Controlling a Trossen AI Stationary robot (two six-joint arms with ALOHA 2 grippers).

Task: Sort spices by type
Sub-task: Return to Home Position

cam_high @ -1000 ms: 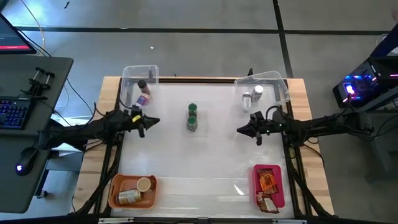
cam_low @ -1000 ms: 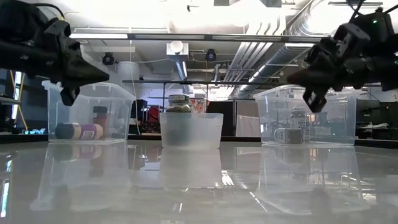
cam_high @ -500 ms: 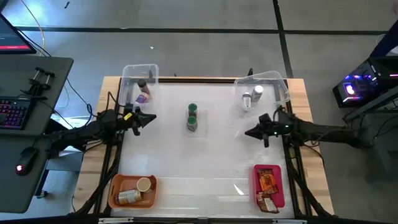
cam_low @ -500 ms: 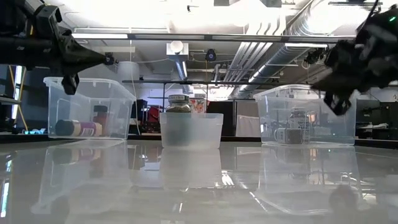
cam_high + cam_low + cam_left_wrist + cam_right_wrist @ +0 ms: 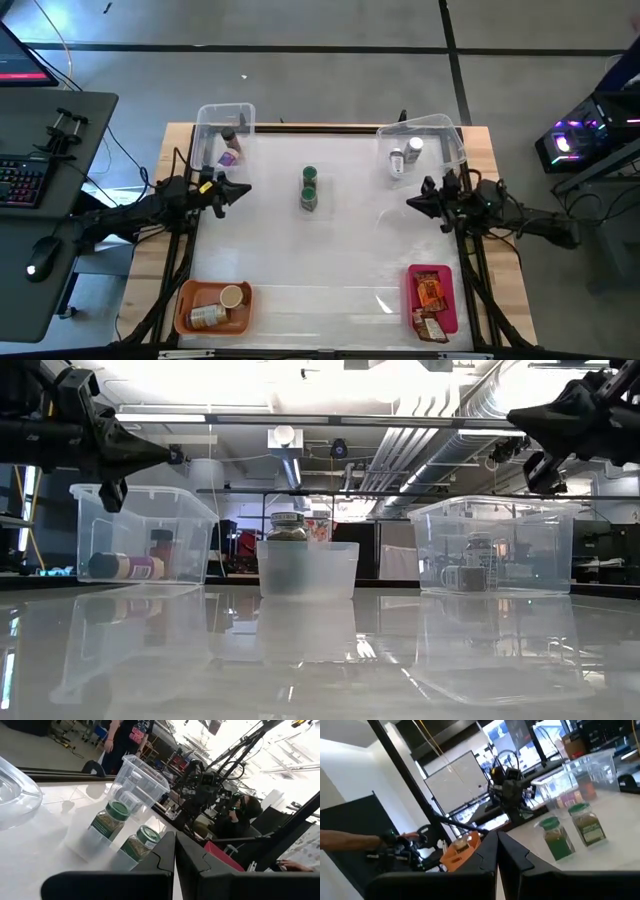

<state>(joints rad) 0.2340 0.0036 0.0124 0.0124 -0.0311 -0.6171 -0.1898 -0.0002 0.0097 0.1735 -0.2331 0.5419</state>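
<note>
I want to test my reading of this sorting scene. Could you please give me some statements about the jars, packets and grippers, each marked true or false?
1. Two green-lid jars stand in the small bin at mid-table. True.
2. The packets lie in the orange tray. False: they lie in the pink tray; the orange tray holds tan-lid jars.
3. The left gripper holds a jar. False: it is shut on nothing, above the table's left side.
4. White-lid jars are in the right tub. True.
5. The right gripper is shut and empty. True.
</note>
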